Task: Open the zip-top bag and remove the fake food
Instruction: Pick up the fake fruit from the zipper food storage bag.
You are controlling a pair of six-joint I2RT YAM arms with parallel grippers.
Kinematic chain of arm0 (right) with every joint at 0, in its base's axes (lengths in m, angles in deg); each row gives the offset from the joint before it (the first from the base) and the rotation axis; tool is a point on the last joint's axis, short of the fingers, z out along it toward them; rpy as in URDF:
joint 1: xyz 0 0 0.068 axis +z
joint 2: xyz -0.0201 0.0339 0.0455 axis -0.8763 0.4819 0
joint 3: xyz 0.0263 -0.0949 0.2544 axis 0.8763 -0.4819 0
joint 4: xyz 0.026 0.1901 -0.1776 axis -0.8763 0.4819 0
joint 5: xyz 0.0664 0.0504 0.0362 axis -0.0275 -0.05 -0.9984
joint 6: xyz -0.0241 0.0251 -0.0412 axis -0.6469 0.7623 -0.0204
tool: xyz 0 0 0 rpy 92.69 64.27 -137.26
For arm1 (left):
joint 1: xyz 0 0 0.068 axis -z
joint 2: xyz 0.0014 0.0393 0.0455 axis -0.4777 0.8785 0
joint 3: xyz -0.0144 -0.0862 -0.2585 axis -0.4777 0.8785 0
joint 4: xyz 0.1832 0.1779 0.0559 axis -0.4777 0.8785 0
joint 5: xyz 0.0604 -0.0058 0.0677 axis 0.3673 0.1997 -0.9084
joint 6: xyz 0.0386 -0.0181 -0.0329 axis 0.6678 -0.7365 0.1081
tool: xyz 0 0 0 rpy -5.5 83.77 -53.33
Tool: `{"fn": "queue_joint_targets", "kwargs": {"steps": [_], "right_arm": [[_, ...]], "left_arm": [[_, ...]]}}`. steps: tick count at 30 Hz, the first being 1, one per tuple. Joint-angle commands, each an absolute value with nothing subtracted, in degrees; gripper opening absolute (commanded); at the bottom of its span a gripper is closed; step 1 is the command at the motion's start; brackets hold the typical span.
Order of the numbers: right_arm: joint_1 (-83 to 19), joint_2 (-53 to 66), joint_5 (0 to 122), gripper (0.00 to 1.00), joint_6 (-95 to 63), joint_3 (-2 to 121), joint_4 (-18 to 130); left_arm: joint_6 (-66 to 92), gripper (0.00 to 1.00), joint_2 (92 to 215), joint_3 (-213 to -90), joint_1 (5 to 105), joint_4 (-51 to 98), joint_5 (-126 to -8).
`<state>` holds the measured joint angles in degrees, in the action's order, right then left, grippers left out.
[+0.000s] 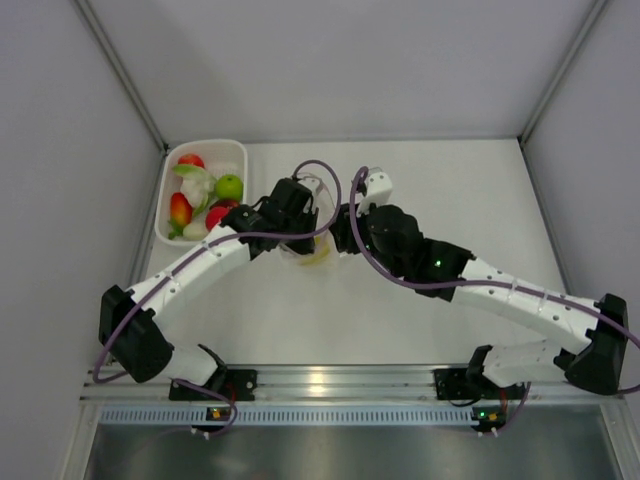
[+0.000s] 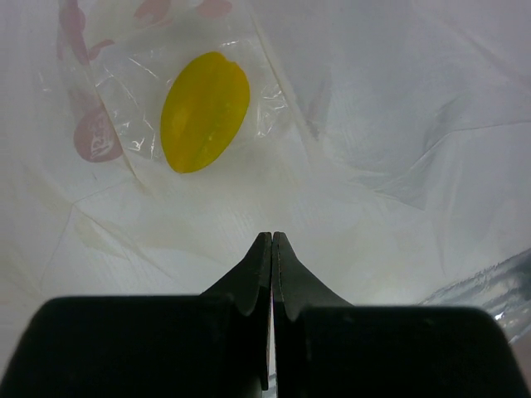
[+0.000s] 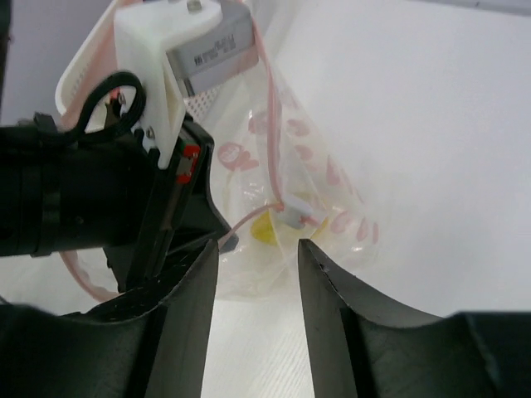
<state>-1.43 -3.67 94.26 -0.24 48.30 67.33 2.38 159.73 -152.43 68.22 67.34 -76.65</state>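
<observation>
The zip-top bag [image 1: 305, 252] hangs clear and crinkly between the two grippers at mid-table, its pinkish zip strip [image 3: 270, 108] looping up. One piece of fake food, a yellow fruit [image 2: 203, 112], lies inside it. My left gripper [image 2: 272, 237] is shut, and in the right wrist view the zip strip runs into its fingertips [image 3: 226, 242]. My right gripper [image 3: 257, 245] stands open just short of the bag's pale slider [image 3: 290, 217], with nothing between its fingers. More fake food [image 1: 229, 186], green, red and white, fills the basket.
A white perforated basket [image 1: 165, 205] sits at the back left of the table, close behind the left arm. White walls enclose the table on the left, back and right. Purple cables loop over both wrists above the bag.
</observation>
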Motion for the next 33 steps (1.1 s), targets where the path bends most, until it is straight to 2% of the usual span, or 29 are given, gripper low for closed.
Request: {"fn": "queue_joint_targets", "kwargs": {"steps": [1,9,11,20,23,24,25,31,33], "right_arm": [[-2.13,-3.59,98.18,0.46,-7.17,53.15,64.99],[-6.25,0.45,93.8,0.52,-14.47,57.81,64.2],[-8.28,2.2,88.7,0.51,-15.62,58.43,63.59],[-9.51,8.36,81.22,0.45,-17.65,60.19,62.18],[-9.6,8.36,81.31,0.24,-16.85,58.0,60.51],[-9.51,8.27,81.74,0.07,-16.59,57.29,60.33],[-9.6,7.75,82.18,0.01,-16.33,57.2,60.51],[-9.51,5.55,85.52,0.0,-10.89,57.81,63.66],[-9.95,5.37,86.75,0.0,-7.21,59.04,66.39]], "left_arm": [[2.25,0.0,159.53,-154.16,68.18,67.86,-77.83],[2.25,0.0,159.27,-154.17,68.18,67.86,-77.39],[2.25,0.0,159.1,-154.17,68.18,67.77,-77.48],[2.42,0.0,158.83,-154.34,68.18,67.77,-77.74],[2.51,0.0,159.01,-154.43,68.09,67.77,-77.74],[2.51,0.0,159.09,-154.43,68.09,67.77,-77.83],[2.69,0.0,159.44,-154.34,68.09,67.77,-77.92],[7.33,0.0,160.76,-153.29,68.09,65.85,-75.64],[8.48,0.0,161.02,-152.15,68.09,62.96,-71.35]]}}
